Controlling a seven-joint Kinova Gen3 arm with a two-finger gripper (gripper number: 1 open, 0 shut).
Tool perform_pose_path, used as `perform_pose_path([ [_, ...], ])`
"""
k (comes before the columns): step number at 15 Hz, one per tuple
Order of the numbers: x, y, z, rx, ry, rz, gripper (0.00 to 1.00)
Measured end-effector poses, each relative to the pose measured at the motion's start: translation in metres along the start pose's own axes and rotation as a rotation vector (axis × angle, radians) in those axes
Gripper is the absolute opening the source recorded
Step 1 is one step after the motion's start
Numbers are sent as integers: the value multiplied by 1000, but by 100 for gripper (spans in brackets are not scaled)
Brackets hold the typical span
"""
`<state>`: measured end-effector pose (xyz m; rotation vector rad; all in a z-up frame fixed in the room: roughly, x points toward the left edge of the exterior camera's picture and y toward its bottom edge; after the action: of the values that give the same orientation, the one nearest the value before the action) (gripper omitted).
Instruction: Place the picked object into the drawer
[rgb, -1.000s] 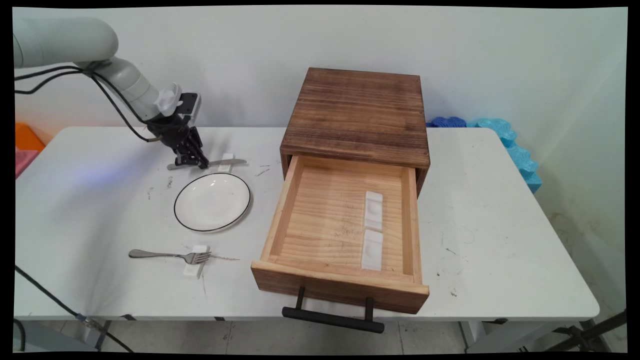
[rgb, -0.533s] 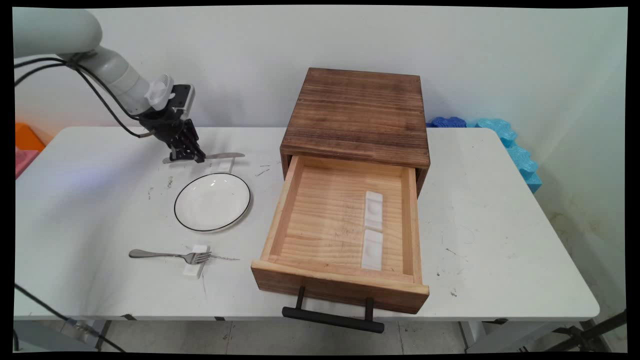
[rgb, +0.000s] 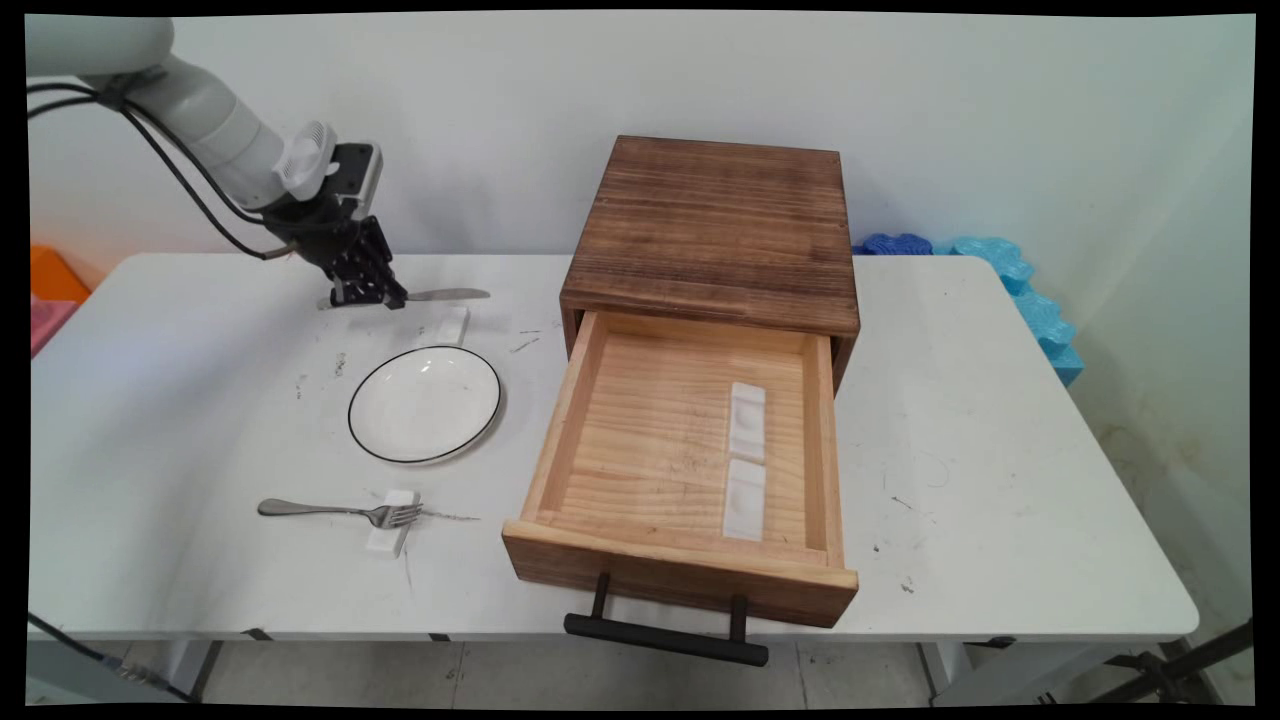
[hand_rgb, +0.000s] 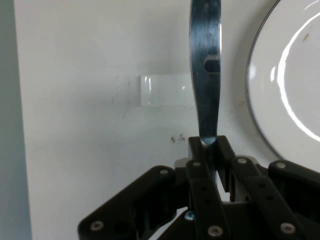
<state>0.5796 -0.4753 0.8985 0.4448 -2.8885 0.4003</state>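
Black two-finger pincer (rgb: 368, 297) pinches the handle of a shiny metal knife (rgb: 440, 295) and holds it level, up off the white table (rgb: 150, 400). A small white rest block (rgb: 452, 324) lies just under the blade. Close by sits a round white plate with a black rim (rgb: 424, 404). Nearer the front edge, a metal fork (rgb: 340, 511) lies on another white block (rgb: 391, 536). To the right stands a wooden box with its drawer pulled open (rgb: 690, 440), holding two white blocks (rgb: 746, 460).
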Motion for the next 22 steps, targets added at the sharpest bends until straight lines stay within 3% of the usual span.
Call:
perform_pose_path([
  [11, 93, 46, -58, 22, 39, 80, 0],
  [22, 224, 89, -58, 19, 126, 136, 0],
])
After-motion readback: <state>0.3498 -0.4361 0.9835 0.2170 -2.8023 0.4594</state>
